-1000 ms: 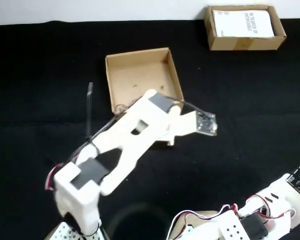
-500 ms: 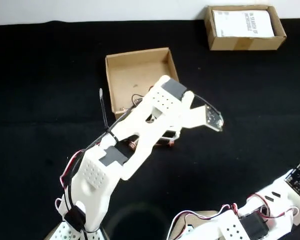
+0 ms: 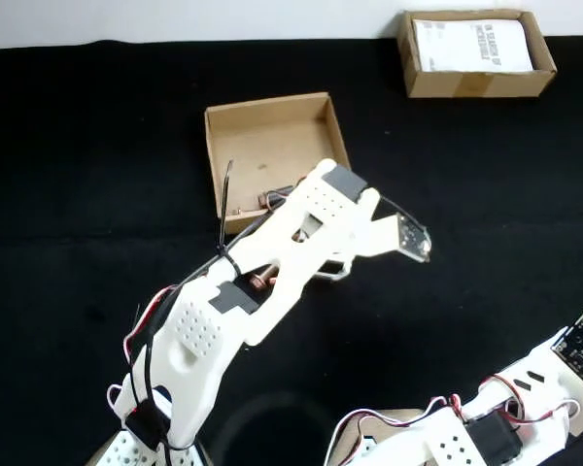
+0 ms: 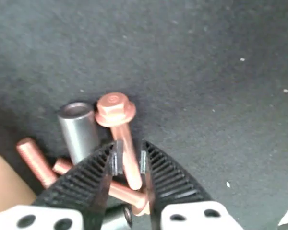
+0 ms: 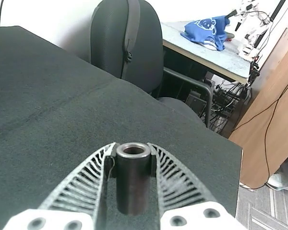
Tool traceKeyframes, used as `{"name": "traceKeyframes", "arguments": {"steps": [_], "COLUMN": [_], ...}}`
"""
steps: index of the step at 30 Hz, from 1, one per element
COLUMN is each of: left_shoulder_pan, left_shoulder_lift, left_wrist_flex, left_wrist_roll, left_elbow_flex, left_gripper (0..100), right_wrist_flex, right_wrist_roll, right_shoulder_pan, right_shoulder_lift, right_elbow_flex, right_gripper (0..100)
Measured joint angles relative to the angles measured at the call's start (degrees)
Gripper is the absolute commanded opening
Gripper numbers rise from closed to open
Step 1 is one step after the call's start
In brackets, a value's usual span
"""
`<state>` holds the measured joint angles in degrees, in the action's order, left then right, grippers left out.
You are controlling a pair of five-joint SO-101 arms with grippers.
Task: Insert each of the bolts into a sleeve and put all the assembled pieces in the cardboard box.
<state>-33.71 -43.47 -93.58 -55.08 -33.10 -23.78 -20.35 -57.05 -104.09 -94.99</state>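
- My left gripper (image 4: 129, 155) is open around the shank of a copper bolt (image 4: 116, 109). The hex head sticks out past the fingertips, low over the black table (image 4: 221, 57).
- Just beside that bolt, a grey sleeve (image 4: 79, 130) lies on the table with its open end facing the camera. I can't tell whether it touches the bolt.
- More loose bolts (image 4: 32, 160) lie in the same small pile, and one crosses under the jaws.
- There's a tan surface at the edge of the left wrist view next to the pile. It looks like cardboard, but I can't confirm it.
- In the high view, the left arm (image 3: 306, 228) stretches across the near wall of the cardboard box (image 3: 267, 136), which is open. I see a couple of small copper and grey pieces by that near wall, partly hidden by the arm.
- My right gripper (image 5: 132, 149) is clenched on a dark sleeve (image 5: 132, 184), held upright with the bore open at the top.
- The right arm (image 3: 510, 422) sits at the near right corner of the table, well apart from the box.
- A second box (image 3: 471, 83) with a printed sheet inside sits at the far right.
- An office chair (image 5: 127, 43) stands beyond the table edge in the right wrist view.
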Motion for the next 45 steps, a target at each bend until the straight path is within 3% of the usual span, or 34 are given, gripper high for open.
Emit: {"name": "traceKeyframes", "arguments": {"steps": [27, 30, 37, 41, 45], "left_shoulder_pan": [-0.1, -0.2, -0.3, -0.2, 0.1], "left_shoulder_lift": [-5.7, -6.8, -8.0, -8.5, -8.5], "left_wrist_flex": [4.1, 4.0, 1.8, -1.0, -4.6], "left_wrist_roll": [0.1, 0.1, 0.2, 5.9, 15.6], "left_elbow_flex": [-3.2, -4.0, -6.2, -10.5, -20.0], "left_gripper": [8, 0, 1, 1, 1], "right_wrist_flex": [0.0, 0.0, 0.0, -0.1, -8.0], "right_wrist_roll": [-2.1, -2.2, -1.8, 4.0, 10.7], "right_shoulder_pan": [1.6, 1.6, 2.8, 5.3, 12.7], "right_shoulder_lift": [0.0, 0.0, 0.0, 0.0, 0.0], "right_elbow_flex": [-0.1, -0.1, -0.1, -0.1, -0.1], "right_gripper": [0.8, 0.8, 0.8, 0.8, 0.8]}}
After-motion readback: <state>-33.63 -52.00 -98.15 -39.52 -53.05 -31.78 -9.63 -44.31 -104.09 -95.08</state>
